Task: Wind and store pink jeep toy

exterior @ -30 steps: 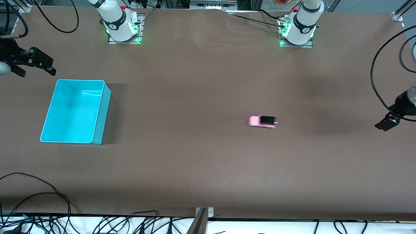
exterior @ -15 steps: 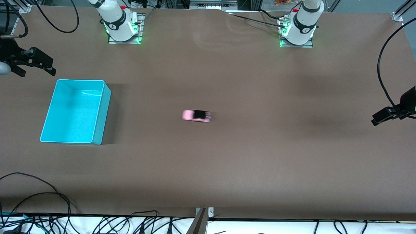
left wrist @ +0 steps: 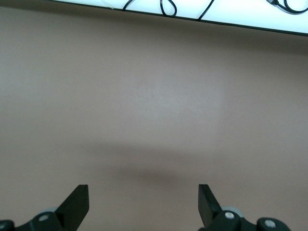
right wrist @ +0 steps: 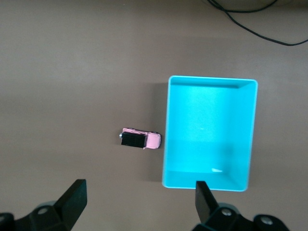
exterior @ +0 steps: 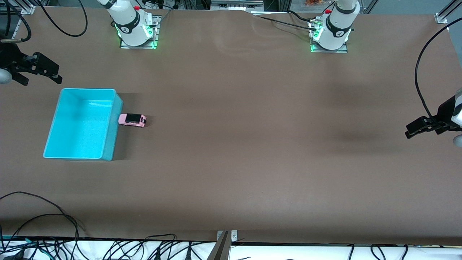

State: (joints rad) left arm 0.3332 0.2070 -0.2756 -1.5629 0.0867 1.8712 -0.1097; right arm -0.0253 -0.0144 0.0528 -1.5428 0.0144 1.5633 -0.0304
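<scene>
**Pink jeep stopped against the turquoise bin**

Brown matte table (exterior: 231, 162) fills the front view, with cables trailing along the edge nearest the front camera and the two white arm bases lit green at the edge farthest from it. Toward the right arm's end of the table stands a rectangular turquoise plastic bin (exterior: 54, 122), open at the top with nothing inside.

Just beside the bin's long wall, on the side that faces the left arm's end of the table, sits the pink jeep toy (exterior: 132, 120), a tiny boxy pink car with a black roof and small dark wheels. It stands on its wheels on the table, outside the bin, its pink nose at the wall. The right wrist view shows the same: jeep (right wrist: 140, 139) upright with its nose at or all but at the bin's wall (right wrist: 166, 144); whether they actually touch cannot be told.

Above the table by the bin, at the corner farthest from the front camera, hangs the right gripper (exterior: 46, 72), its black fingers (right wrist: 73, 197) spread wide and holding nothing. Well apart from the bin, over the table edge at the left arm's end, hangs the left gripper (exterior: 415, 128), fingers (left wrist: 77, 202) likewise spread wide over bare table, with nothing between them.
</scene>
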